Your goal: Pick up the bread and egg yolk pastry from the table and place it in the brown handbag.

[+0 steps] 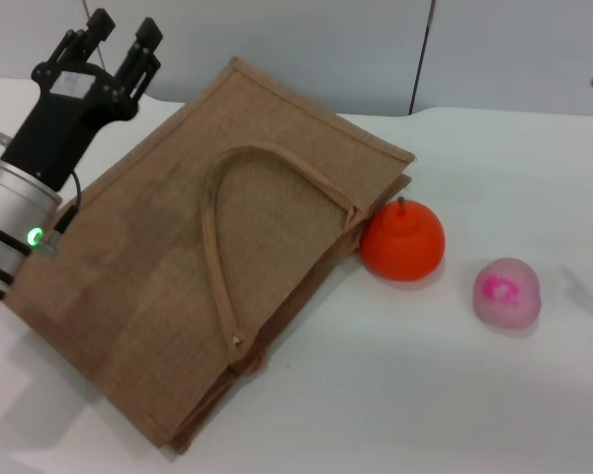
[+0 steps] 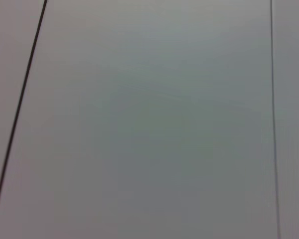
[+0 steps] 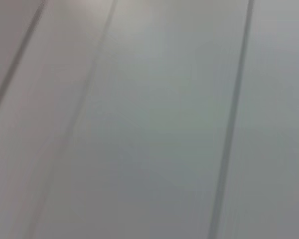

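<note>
1. This looks like a test room or lab, not a home.
2. A plain white table (image 1: 455, 395) fills the space, with a bare pale wall (image 1: 326, 49) of flat panels behind it.
3. A black robot gripper (image 1: 119, 44) on a silver arm reaches over the table.
4. Toy-like food, an orange fruit (image 1: 402, 241) and a pink ball (image 1: 508, 291), sits beside a brown handbag (image 1: 158, 276).

table (image 1: 534, 178): white, matte | wall (image 1: 306, 49): pale grey panels, dark vertical seam (image 1: 422, 49) | wrist views: probably the same panelling, thin dark seams | light: soft, even
</note>
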